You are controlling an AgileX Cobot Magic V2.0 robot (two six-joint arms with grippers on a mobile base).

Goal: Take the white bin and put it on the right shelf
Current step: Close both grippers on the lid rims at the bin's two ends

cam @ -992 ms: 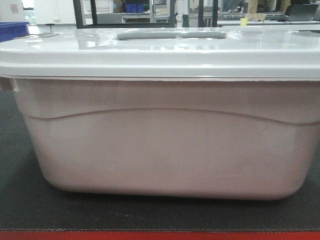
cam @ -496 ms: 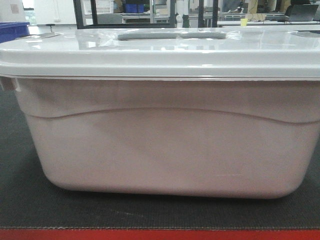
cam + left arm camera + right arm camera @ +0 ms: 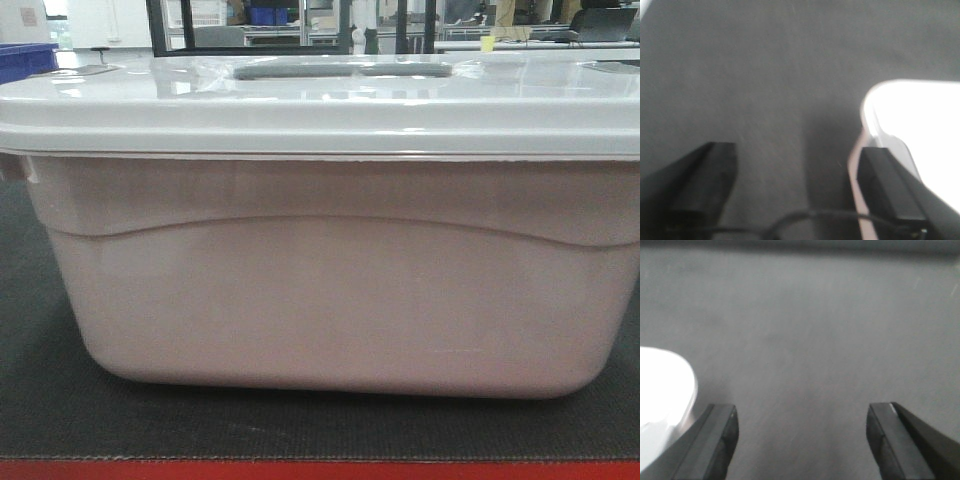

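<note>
Jaws apart, left gripper [image 3: 795,152] and right gripper [image 3: 801,412] flank white bin [image 3: 330,290], corners beside inner jaws, likely for squeezing.

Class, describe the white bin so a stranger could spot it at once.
On the dark matted table, the white bin fills the front view. It has pinkish-white walls under a light grey lid, unlike the blue bin behind.

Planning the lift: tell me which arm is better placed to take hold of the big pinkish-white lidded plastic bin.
Left, narrowly. The left pincer is open with one finger at the corner rim of the large pinkish-white plastic bin; the open right pincer has another corner just outside it.
</note>
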